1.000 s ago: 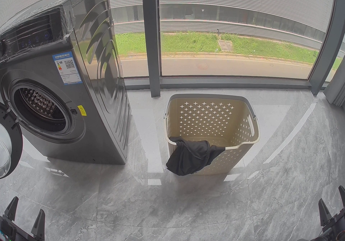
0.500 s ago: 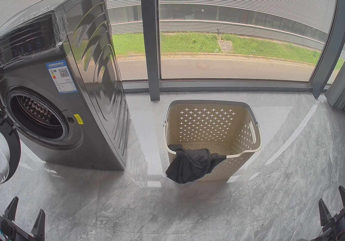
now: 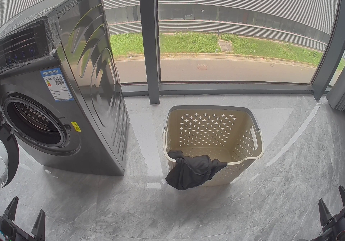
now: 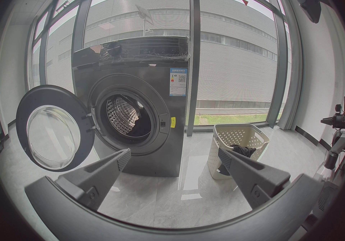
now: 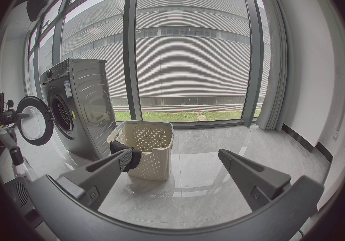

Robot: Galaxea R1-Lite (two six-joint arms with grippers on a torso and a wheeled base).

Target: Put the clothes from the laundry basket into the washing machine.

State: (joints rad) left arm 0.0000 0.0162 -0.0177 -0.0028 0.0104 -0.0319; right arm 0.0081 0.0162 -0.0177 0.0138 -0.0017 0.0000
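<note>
A beige perforated plastic laundry basket (image 3: 210, 128) stands upright, with a crumpled black garment (image 3: 192, 172) draped over its near rim at about 7 o'clock and partly hanging down the outer wall. At the basket's 9 o'clock, near but apart, stands a dark grey front-loading washing machine (image 3: 97, 72). Its round glass-paned door (image 3: 7, 159) is swung wide open, exposing the perforated steel drum (image 3: 32, 119).
</note>
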